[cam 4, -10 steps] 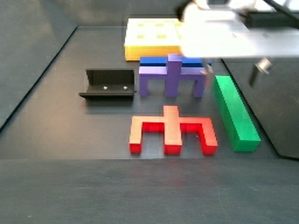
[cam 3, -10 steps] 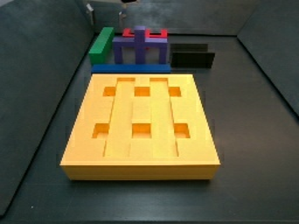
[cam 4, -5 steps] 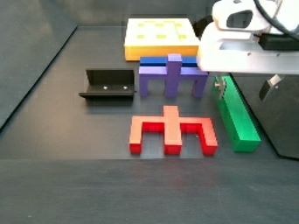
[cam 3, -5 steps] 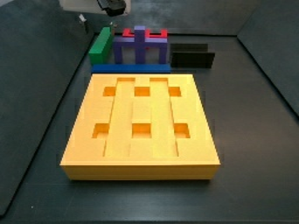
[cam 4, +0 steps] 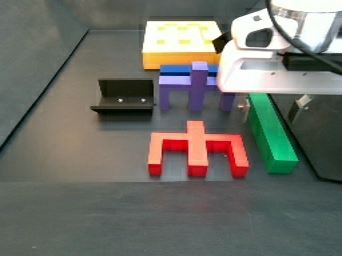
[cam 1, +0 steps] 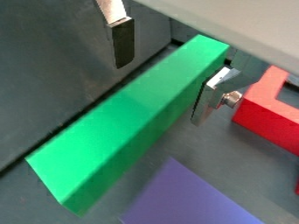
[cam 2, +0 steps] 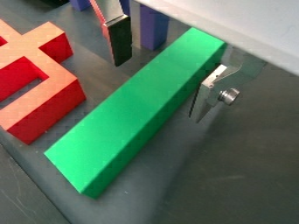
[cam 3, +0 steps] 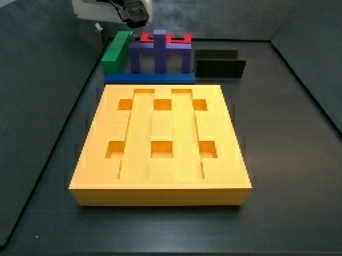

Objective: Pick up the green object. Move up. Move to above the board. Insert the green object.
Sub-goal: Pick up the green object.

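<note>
text: none readable | labels, brands, numbers, signs: none on any piece, the bench or the arm

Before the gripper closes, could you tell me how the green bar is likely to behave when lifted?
The green bar looks solid and straight, so probably stiff. The gripper straddles it near the middle, fingers open on either side, so it should lift about level. Flat faces suggest no rolling.

The dark counter (cam 4: 80, 140) carries the board (cam 3: 160, 145), green object (cam 4: 271, 130), red piece (cam 4: 198, 152), purple block (cam 4: 198, 86), fixture (cam 4: 123, 97); the claw (cam 1: 163, 63) hangs over the bar.
</note>
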Tool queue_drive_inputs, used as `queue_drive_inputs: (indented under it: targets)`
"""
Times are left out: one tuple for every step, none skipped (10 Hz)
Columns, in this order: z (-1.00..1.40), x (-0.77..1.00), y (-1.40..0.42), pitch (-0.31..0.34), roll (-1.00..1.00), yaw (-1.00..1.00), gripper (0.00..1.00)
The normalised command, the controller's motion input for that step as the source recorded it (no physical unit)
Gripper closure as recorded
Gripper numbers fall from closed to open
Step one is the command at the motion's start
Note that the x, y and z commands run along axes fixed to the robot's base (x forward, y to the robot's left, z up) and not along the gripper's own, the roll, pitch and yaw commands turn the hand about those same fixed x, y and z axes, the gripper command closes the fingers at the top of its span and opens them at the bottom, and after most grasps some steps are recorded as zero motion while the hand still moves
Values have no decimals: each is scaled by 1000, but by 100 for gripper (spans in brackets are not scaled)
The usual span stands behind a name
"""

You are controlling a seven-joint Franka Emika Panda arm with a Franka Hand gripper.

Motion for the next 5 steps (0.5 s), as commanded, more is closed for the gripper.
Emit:
queue_drive_inputs:
  targets:
    - [-411,206,0,0,6,37,0]
    - [-420,0,-3,0,0,0,0]
    - [-291,-40,0,0,0,0,0]
    - [0,-114,20,0,0,-46,0]
    - [0,0,-3,0,17,0,0]
